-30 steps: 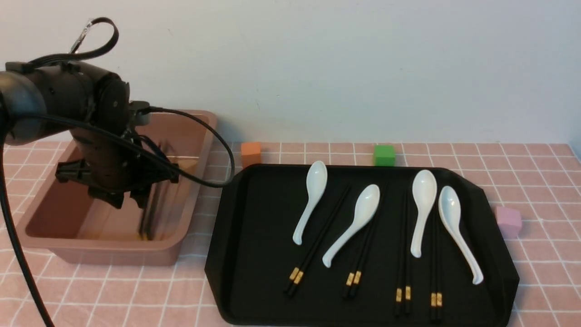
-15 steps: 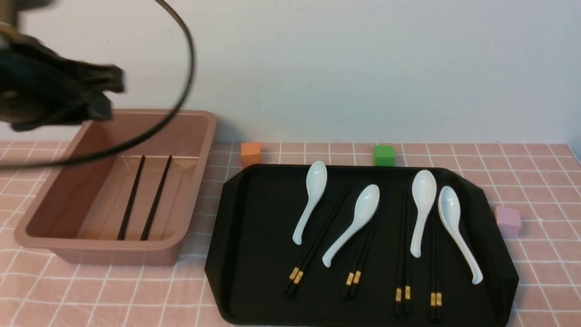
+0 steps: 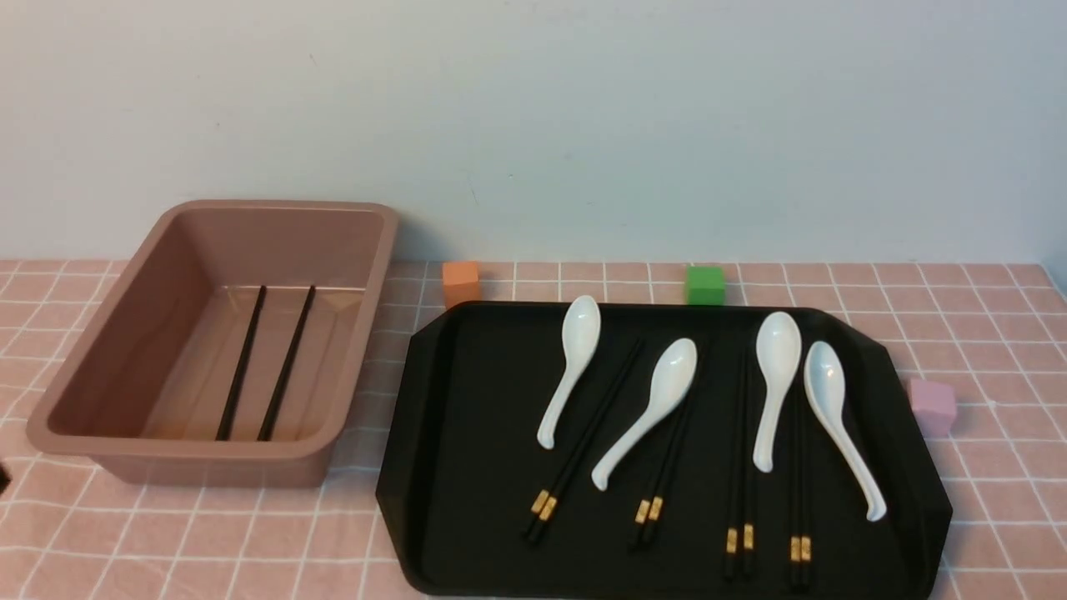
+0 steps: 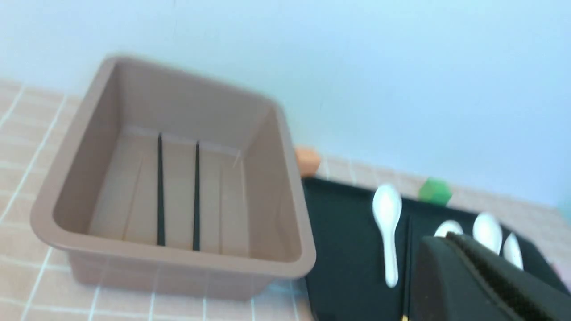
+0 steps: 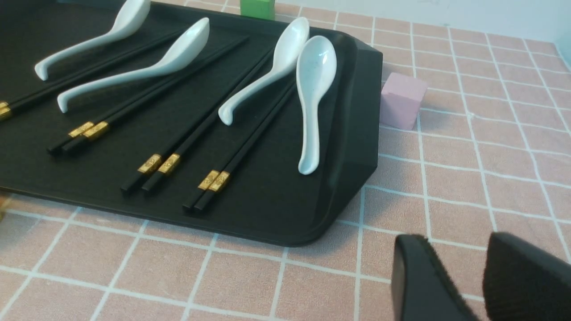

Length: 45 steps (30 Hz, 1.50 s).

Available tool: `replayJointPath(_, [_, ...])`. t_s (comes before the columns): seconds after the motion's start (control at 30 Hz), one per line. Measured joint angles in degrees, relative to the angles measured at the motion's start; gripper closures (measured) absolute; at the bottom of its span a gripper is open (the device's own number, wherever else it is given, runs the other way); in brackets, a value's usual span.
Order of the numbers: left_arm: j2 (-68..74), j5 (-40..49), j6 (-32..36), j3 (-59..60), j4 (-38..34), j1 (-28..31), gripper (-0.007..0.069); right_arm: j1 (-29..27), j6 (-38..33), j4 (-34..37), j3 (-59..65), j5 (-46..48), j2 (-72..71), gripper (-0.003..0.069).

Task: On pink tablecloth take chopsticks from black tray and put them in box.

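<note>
On the pink tablecloth (image 3: 208, 533) the box (image 3: 371, 283) stands at the left with two chopsticks (image 3: 242, 367) lying apart on its floor; they also show in the left wrist view (image 4: 160, 187). The black tray (image 3: 475, 417) holds several pairs of chopsticks (image 3: 575, 454) beside white spoons (image 3: 569, 367). Neither arm shows in the front view. My left gripper (image 4: 453, 236) is blurred, with no gap between its jaws and nothing in them. My right gripper (image 5: 455, 238) is open and empty over the cloth, off the tray's corner (image 5: 348, 133).
An orange cube (image 3: 461, 282) and a green cube (image 3: 705, 284) stand behind the tray. A pink cube (image 3: 933, 406) sits off the tray's right side, also in the right wrist view (image 5: 401, 100). A wall closes the back.
My left arm was low over the box with blurred chopsticks under it. It rose up and to the left and left the front view. Two chopsticks now lie in the box.
</note>
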Motion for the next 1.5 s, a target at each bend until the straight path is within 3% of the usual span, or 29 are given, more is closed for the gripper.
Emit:
replayJointPath(0.33, [-8.51, -5.89, -3.31, 5.83, -4.65, 0.00, 0.0638, 0.00, 0.00, 0.00, 0.00, 0.00, 0.00, 0.0419])
replayJointPath(0.77, [-8.57, -8.08, -3.14, 6.60, -3.60, 0.03, 0.0638, 0.00, 0.00, 0.00, 0.00, 0.00, 0.00, 0.0419])
replayJointPath(0.93, [-9.87, -9.48, 0.15, 12.35, -0.43, 4.95, 0.0638, 0.00, 0.00, 0.00, 0.00, 0.00, 0.00, 0.0419])
replayJointPath(1.13, [-10.37, -4.13, 1.04, 20.24, 0.48, 11.71, 0.0638, 0.00, 0.00, 0.00, 0.00, 0.00, 0.00, 0.0419])
replayJointPath(1.27, [-10.37, 2.90, 1.04, 21.33, 0.75, 12.21, 0.0638, 0.00, 0.00, 0.00, 0.00, 0.00, 0.00, 0.0419])
replayJointPath(1.5, [-10.37, 3.08, 1.07, 21.33, 0.81, 12.21, 0.0638, 0.00, 0.00, 0.00, 0.00, 0.00, 0.00, 0.0419])
